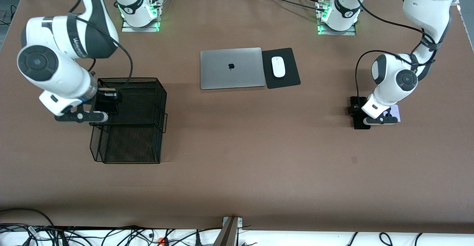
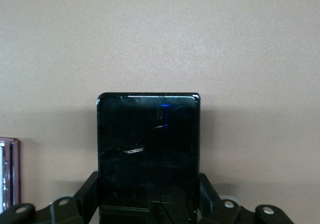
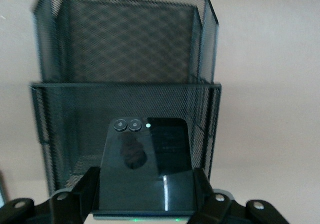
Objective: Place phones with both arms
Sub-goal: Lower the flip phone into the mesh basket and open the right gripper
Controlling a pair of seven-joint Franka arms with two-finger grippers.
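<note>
A small squarish black flip phone (image 3: 145,166) with two round lenses is held between the fingers (image 3: 87,186) of the right gripper (image 1: 107,103), which is clamped on its sides. Gripper and phone are positioned over the black wire-mesh two-tier basket (image 1: 129,122) that stands on the brown worktop (image 1: 237,179) near the edge at the right arm's end. In the right wrist view the phone is seen above the basket's lower compartment.

A long slim black slab phone (image 2: 148,154) is enclosed by the fingers (image 2: 90,194) of the left gripper (image 1: 361,114), which are closing on its two long sides; the phone lies flat on the worktop near the edge at the left arm's end. Just beside it, toward that edge, a small lavender flip phone (image 1: 394,111) lies on the worktop, mostly hidden under the left arm's wrist.

A closed silver laptop (image 1: 232,68) is placed mid-worktop toward the edge where the bases stand, and touching it on the side of the left arm's end lies a black mouse pad (image 1: 287,79) carrying a white mouse (image 1: 278,66).
</note>
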